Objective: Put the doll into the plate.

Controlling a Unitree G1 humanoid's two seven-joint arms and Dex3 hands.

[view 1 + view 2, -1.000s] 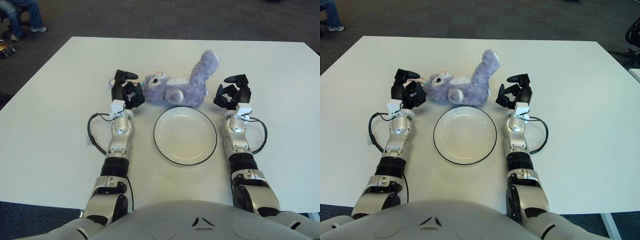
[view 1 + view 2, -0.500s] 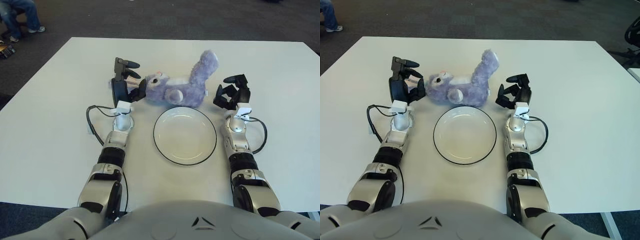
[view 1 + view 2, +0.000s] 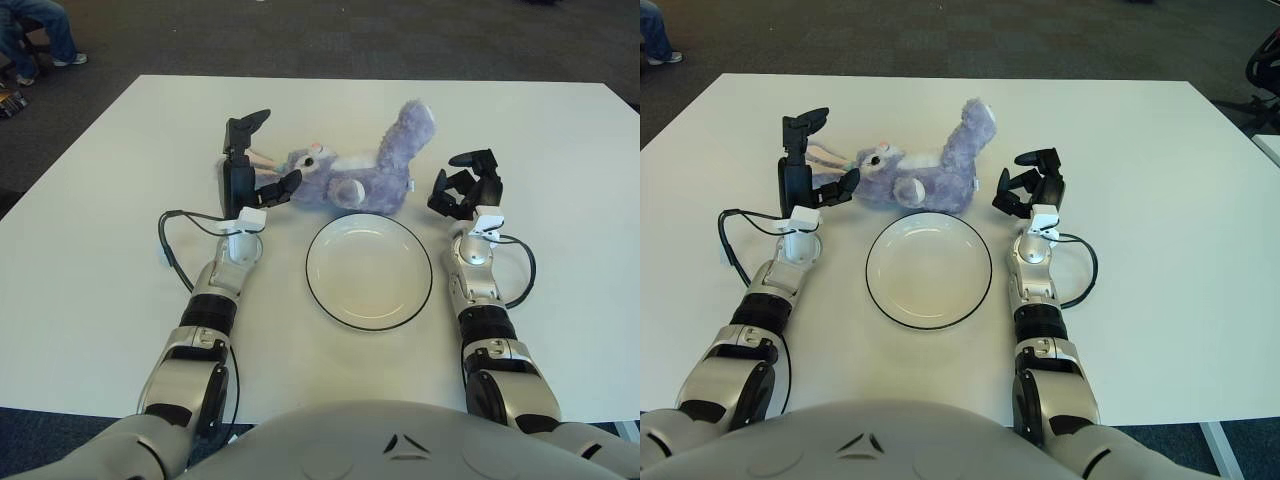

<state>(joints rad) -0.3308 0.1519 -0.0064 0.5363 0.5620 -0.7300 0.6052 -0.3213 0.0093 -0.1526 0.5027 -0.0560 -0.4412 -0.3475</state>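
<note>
Your doll (image 3: 350, 180) lies on its side just beyond the plate (image 3: 369, 270), toward the far edge of the surface. Your left hand (image 3: 247, 165) is released, fingers spread at the doll's head; close it fully round the head before lifting. Your right hand (image 3: 466, 188) sits clenched, empty, near the doll's legs

The robot's two arms reach forward side by side, forearms silver and hands black. The left hand (image 3: 243, 168) stands upright on its wrist with its fingers (image 3: 248, 121) spread wide (one raised high, the others angled to the robot's right). The right hand (image 3: 467, 187) sits lower, its fingers (image 3: 1038, 157) curled loosely inward; they seem to hold nothing, though the palm is hidden.
</note>
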